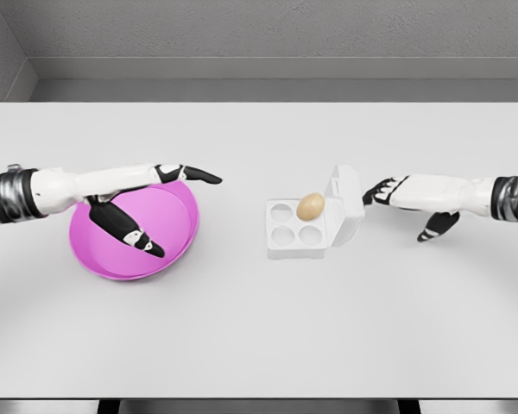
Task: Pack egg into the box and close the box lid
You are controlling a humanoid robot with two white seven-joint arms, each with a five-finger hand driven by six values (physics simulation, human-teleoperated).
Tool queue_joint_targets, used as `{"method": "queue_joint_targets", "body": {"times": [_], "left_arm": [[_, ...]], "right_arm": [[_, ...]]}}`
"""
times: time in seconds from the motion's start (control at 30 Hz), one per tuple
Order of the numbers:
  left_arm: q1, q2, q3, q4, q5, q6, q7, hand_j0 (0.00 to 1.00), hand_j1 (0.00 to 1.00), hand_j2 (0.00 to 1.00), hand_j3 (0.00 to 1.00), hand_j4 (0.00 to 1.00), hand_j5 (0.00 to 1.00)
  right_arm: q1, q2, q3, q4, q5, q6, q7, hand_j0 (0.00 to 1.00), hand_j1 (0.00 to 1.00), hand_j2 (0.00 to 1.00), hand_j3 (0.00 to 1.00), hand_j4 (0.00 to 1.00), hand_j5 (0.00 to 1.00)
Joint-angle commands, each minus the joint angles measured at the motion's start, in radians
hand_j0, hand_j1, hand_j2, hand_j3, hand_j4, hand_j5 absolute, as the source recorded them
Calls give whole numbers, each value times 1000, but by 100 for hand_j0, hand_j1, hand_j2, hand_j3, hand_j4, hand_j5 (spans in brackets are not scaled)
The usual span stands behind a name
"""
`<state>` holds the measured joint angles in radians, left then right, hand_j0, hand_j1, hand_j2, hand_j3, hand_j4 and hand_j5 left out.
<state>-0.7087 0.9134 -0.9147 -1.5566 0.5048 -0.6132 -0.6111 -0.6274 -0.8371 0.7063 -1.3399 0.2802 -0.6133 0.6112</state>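
- White plastic box (298, 229) sits near the middle of the bench (259, 345), lid (345, 205) raised on the side facing the bench's right edge; the egg (311, 206) rests in the far right cell, the other three cells empty.
- Step in hand, as judged: closing the lid. The right hand (406, 197) is just beside the lid's outer face, fingers (378, 193) loosely curled and holding nothing; contact with the lid cannot be confirmed.
- Push high on the lid's outer face, toward the bench's left edge, so the lid swings over its hinge instead of sliding the box.
- Keep the push slow; the egg stands above the cell rim and may be struck.
- Left hand (147, 203) hovers over the pink bowl (168, 254), fingers extended, empty; it could brace the box's left wall.
- Hidden: hinge line, any latch, and the right hand's palm side. Both arms are cut off at the picture edges.
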Motion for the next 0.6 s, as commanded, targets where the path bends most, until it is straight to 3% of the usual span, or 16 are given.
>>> {"method": "queue_joint_targets", "body": {"times": [0.0,0.13,0.47,0.57], "left_arm": [[0,13,31,0,-107,2,0,100,100,100,100,100,100],[8,62,77,0,-236,2,0,100,100,100,100,100,100],[11,62,76,4,-232,2,0,100,100,100,100,100,100],[9,64,77,6,-233,2,0,100,100,100,100,100,100]], "right_arm": [[0,7,-2,-8,-6,2,0,100,100,100,100,100,100],[-12,4,-8,-68,-7,2,0,100,100,100,100,100,100],[-41,4,-10,-211,-7,2,0,100,100,100,100,100,100],[-34,-39,-122,-203,-7,2,0,100,100,100,100,100,100]]}}
